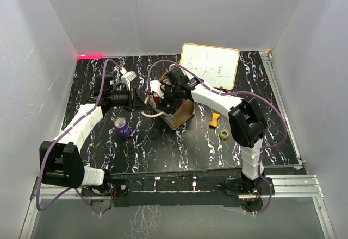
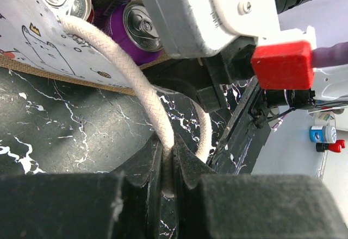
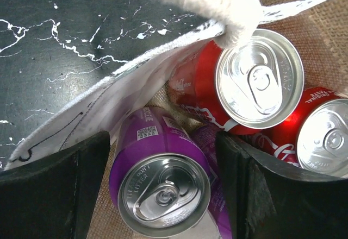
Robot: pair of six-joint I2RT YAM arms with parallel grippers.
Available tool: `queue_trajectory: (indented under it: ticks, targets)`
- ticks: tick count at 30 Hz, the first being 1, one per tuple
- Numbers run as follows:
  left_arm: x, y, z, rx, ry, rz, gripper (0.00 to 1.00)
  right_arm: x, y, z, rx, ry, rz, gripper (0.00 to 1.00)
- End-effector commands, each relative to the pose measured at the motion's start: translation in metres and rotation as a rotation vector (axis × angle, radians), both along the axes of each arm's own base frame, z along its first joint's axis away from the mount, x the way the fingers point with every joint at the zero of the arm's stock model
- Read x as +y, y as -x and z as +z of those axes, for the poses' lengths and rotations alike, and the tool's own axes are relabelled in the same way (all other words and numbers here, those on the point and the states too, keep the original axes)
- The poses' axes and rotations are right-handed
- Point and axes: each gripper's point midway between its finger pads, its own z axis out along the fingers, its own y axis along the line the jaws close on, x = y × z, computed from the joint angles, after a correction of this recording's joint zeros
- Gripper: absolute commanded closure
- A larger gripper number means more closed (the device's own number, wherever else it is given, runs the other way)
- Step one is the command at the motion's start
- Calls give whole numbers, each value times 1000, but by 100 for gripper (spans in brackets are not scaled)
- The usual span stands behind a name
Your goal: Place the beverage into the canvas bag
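The canvas bag stands mid-table, its whitish patterned side facing my left arm. My left gripper is shut on one cream rope handle and holds it out to the left. My right gripper reaches down into the bag's mouth, open, its fingers either side of a purple can with a gap on the right. Two red cans stand beside it on the burlap floor. Another purple can stands on the table left of the bag.
A whiteboard leans behind the bag. An orange object and a yellow tape roll lie right of the bag. White walls enclose the black marbled table.
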Motion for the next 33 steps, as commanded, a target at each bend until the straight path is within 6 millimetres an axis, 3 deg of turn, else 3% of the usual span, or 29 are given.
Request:
queue_trajectory:
  ticks: [1,12,17,27,33]
  targets:
    - [-2,5,12,-40,24,-29,100,19,7,62,-48,-141,28,18]
    - [-2,4,11,-40,20,-26,100,18,9,94,-63,-204,-36,20]
    - [-2,4,12,-44,19,-25,100,7,2,105,-102,-207,-124,28]
    - [-1,5,12,-49,17,-24,100,-34,-1,85,-106,-129,-311,32]
    - [-1,5,13,-54,13,-17,100,-47,0,72,-59,-119,-356,35]
